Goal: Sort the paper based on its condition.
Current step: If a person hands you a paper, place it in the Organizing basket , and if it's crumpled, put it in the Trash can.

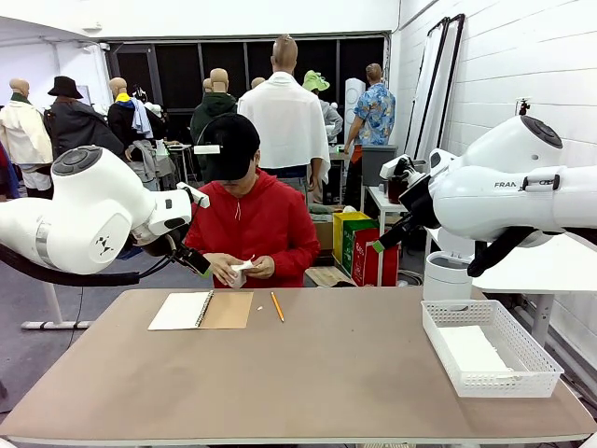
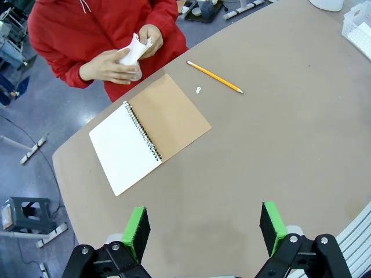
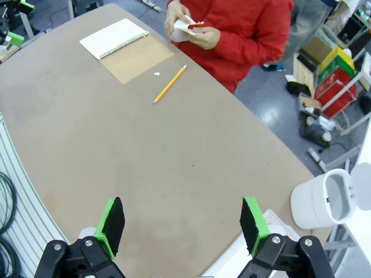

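A person in a red hoodie at the far side holds a white paper (image 1: 241,271) in both hands, creased and partly crumpled, also seen in the left wrist view (image 2: 132,55) and the right wrist view (image 3: 184,29). A flat white sheet (image 1: 471,350) lies in the white mesh basket (image 1: 522,373). My left gripper (image 2: 204,229) hangs open high above the table's near left, with nothing between its fingers; in the front view it (image 1: 196,261) is raised beside the person. My right gripper (image 3: 181,225) is open and holds nothing, raised above the table's right side (image 1: 382,243).
An open spiral notebook (image 1: 201,310) with a brown cover lies at the far left of the table, a yellow pencil (image 1: 277,306) and a tiny white scrap (image 2: 198,90) beside it. A white bin (image 1: 448,276) stands off the table's far right corner.
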Robot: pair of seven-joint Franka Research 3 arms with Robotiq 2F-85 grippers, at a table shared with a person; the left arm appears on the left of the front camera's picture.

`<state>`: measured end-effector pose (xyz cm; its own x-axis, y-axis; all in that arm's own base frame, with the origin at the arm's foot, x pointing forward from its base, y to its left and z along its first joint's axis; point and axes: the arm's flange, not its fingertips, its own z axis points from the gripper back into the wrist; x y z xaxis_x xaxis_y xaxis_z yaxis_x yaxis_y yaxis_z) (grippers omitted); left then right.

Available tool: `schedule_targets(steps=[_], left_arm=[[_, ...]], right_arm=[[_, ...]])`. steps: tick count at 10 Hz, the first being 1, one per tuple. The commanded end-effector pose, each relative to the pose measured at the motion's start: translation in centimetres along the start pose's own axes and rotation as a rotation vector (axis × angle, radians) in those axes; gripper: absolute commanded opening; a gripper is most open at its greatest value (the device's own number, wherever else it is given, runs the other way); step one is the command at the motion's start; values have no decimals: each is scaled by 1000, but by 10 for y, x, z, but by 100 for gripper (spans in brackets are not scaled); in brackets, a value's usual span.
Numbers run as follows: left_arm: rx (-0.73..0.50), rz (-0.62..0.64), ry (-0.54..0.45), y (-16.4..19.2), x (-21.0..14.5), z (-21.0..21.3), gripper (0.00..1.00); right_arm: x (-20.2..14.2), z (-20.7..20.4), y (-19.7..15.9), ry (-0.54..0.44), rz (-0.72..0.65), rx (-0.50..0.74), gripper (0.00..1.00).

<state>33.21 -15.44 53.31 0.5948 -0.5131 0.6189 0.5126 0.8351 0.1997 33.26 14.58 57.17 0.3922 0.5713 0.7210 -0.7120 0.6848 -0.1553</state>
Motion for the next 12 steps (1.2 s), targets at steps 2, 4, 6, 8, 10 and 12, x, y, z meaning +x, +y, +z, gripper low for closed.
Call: schedule_targets(steps=[2,4,6,8,10,12], left_arm=[[2,-1,2,0,0,0,100],[2,-1,2,0,0,0,100],[2,-1,2,0,0,0,100],[2,-1,2,0,0,0,100],[2,-1,2,0,0,0,100],[2,-1,2,0,0,0,100]], right_arm=[[0,-1,-1,5,-2,-6,100],[0,-1,-1,5,-2,-6,100],[0,-1,-1,5,-2,-6,100],[0,-1,-1,5,-2,-6,100],[0,-1,-1,5,-2,-6,100],[0,-1,-1,5,-2,-6,100]])
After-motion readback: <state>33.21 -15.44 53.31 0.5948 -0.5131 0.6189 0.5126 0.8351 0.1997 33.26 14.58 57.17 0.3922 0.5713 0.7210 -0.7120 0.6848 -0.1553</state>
